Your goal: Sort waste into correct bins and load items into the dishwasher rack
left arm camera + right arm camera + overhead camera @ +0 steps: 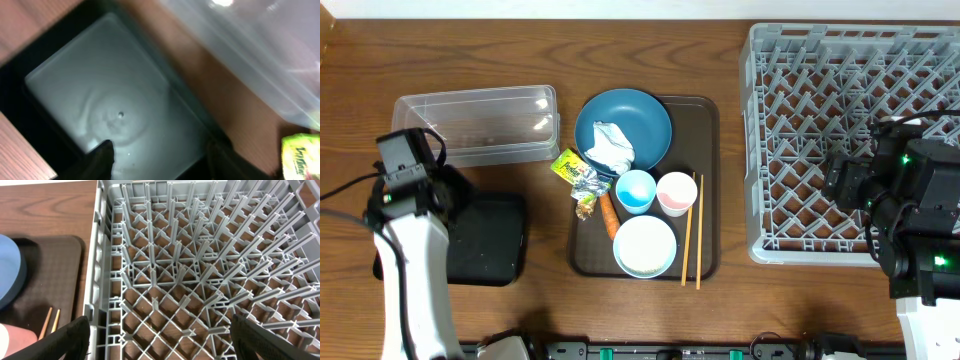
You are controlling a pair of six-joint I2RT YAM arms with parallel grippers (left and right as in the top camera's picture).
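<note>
On the brown tray, the dark blue bowl (645, 115) holds a crumpled tissue (611, 146). Beside it are the light blue cup (636, 190), pink cup (676, 193), white bowl (645, 246) and two chopsticks (692, 230). The foil wrapper (573, 168), a brown bit (585, 208) and the carrot stick (609, 215) lie at the tray's left edge. I cannot make out rice grains. My left gripper (160, 155) is open and empty above the black tray (115, 100). My right gripper (160, 330) is open and empty over the grey rack (200, 255).
The clear tub (475, 125) stands behind the black tray (495, 245) at the left. The brown tray (706, 115) sits mid-table, and the rack (800, 60) fills the right side. The wrapper's edge shows in the left wrist view (300, 157).
</note>
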